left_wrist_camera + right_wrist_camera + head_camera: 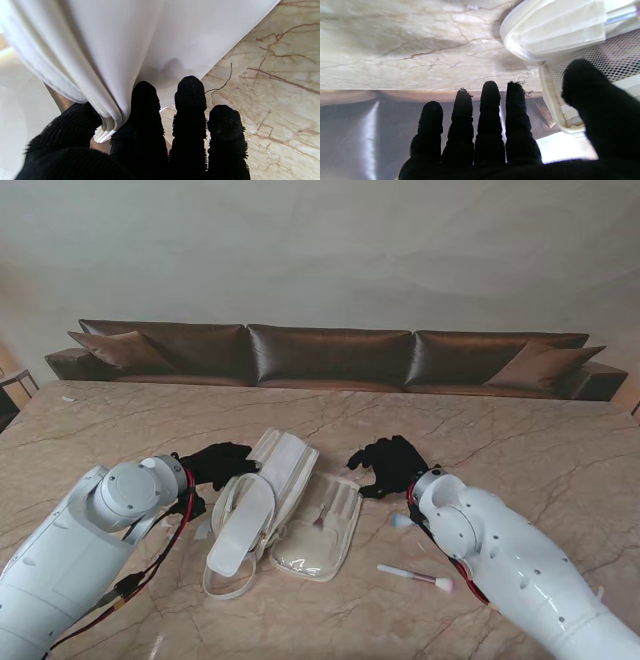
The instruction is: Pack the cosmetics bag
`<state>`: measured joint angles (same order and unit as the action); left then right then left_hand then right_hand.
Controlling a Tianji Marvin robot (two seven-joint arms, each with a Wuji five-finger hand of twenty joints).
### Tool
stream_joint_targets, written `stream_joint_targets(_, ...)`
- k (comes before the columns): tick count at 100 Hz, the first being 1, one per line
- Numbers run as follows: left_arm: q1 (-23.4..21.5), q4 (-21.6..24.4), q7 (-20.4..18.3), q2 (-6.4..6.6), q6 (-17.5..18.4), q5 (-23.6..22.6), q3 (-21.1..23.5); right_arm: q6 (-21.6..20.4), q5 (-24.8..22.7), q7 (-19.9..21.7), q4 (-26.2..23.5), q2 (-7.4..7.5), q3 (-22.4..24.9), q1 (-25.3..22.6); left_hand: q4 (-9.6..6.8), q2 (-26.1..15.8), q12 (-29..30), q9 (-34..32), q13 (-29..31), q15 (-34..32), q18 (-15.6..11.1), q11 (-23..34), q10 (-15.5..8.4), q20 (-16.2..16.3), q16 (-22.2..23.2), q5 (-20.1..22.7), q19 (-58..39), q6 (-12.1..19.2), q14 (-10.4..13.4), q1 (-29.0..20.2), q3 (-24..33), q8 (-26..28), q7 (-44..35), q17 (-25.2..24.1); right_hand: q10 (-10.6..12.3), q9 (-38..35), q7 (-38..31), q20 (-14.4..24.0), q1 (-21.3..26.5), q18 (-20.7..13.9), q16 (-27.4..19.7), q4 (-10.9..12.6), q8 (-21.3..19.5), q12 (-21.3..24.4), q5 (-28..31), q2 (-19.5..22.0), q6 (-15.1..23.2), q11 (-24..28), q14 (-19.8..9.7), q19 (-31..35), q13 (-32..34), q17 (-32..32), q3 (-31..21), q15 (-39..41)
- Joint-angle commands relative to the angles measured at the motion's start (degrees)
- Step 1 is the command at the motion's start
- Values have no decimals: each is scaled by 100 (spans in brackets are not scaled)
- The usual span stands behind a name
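On the counter [520,440], seen from the stand, the white cosmetics bag [285,505] lies unfolded between both arms. Left wrist view: left hand [140,140] pinches its edge. Right wrist view: right hand [480,135] is spread, holding nothing, beside the bag.

Home living room — brown leather sofa [330,355] with cushions, marble table [520,430], plain wall

One white cosmetics bag [283,510] lies unfolded on one marble table [520,440]. One pink-tipped makeup brush [415,577] lies beside it, and one small pale item [400,521], too small to identify, sits near the brush. Two black-gloved hands are in view: left hand [218,463] and right hand [390,464]. One brown sofa [330,356] carries two cushions [118,348].
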<state>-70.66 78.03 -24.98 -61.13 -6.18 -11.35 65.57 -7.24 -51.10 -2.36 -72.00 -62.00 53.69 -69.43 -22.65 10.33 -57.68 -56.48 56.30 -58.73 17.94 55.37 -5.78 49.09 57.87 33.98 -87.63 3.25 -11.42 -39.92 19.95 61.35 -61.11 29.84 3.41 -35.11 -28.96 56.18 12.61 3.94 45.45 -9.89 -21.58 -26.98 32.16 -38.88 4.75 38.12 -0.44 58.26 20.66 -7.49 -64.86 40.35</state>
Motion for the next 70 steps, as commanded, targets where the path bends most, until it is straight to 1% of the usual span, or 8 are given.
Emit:
stream_joint_targets(1, -33, 15, 27, -39, 22, 17, 10, 91, -25, 82, -178, 88, 80, -210, -322, -654, -59, 55, -98, 19, 38, 31, -796, 112, 14, 98, -23, 1114, -28, -567, 717, 113, -457, -33, -68, 193, 142, -83, -278, 58, -142, 148, 123, 105, -274, 118, -129, -154, 152, -103, 120, 27, 200, -215)
stream_joint_targets(12, -39, 11, 52, -44, 37, 14, 12, 226, -86, 527, -694, 153, 512, -632, -324, -656, -57, 50, -100, 17, 37, 32, -798, 111, 14, 92, -22, 1121, -30, -562, 719, 110, -455, -34, -94, 218, 219, -183, -318, 141, -432, 156, 150, 273, -335, 255, -149, -288, 196, -301, 390, -116, 433, -658)
stream_joint_targets(23, -42, -2, 66, -46, 56, 8, 20, 295, -183, 814, -1117, 200, 879, -1018, -326, -651, -56, 52, -96, 16, 37, 31, -798, 111, 13, 92, -22, 1120, -31, -559, 721, 107, -457, -34, -75, 189, 251, -286, -352, 208, -632, 152, 140, 343, -269, 311, -142, -326, 191, -484, 653, -316, 615, -973)
stream_joint_targets(29, -44, -8, 72, -47, 57, 5, 26, 340, -285, 928, -1327, 221, 1057, -1209, -326, -653, -55, 50, -94, 16, 37, 31, -799, 111, 13, 94, -22, 1121, -28, -561, 724, 106, -458, -34, -61, 66, 231, -288, -352, 260, -678, 150, 114, 376, -194, 298, -71, -352, 188, -474, 854, -512, 678, -1041)
stream_joint_targets(41, -48, -15, 91, -51, 47, 0, 35, 443, -442, 1192, -1709, 255, 1355, -1535, -325, -650, -54, 53, -99, 17, 37, 29, -797, 111, 12, 97, -22, 1118, -38, -561, 724, 102, -460, -34, -54, -304, 74, -214, -366, 324, -662, 96, -2, 370, 111, 109, 34, -338, 217, -321, 1294, -887, 656, -1060)
stream_joint_targets(48, -49, -17, 94, -52, 41, 2, 38, 494, -595, 1312, -1908, 274, 1516, -1722, -322, -646, -53, 50, -97, 14, 38, 30, -790, 111, 13, 98, -21, 1114, -43, -567, 723, 100, -462, -34, -4, -541, -62, -162, -390, 350, -591, 40, -131, 322, 332, -63, 142, -324, 223, -221, 1513, -1061, 567, -1044)
stream_joint_targets(58, -49, -22, 93, -50, 47, -5, 46, 500, -838, 1438, -2127, 298, 1762, -1977, -320, -642, -52, 50, -93, 12, 42, 28, -791, 110, 13, 92, -19, 1122, -38, -566, 721, 95, -458, -35, 79, -780, -248, -123, -409, 369, -481, -64, -394, 202, 559, -477, 328, -304, 208, -124, 1736, -1233, 242, -1037)
stream_joint_targets(70, -32, -41, 71, -44, 59, -18, 46, 429, -1052, 1563, -2252, 323, 2057, -2199, -321, -652, -51, 48, -90, 13, 37, 28, -800, 109, 11, 91, -17, 1125, -24, -562, 722, 91, -462, -34, 138, -878, -338, -141, -392, 393, -447, -140, -553, 132, 672, -830, 433, -290, 187, -140, 1814, -1267, -4, -1060)
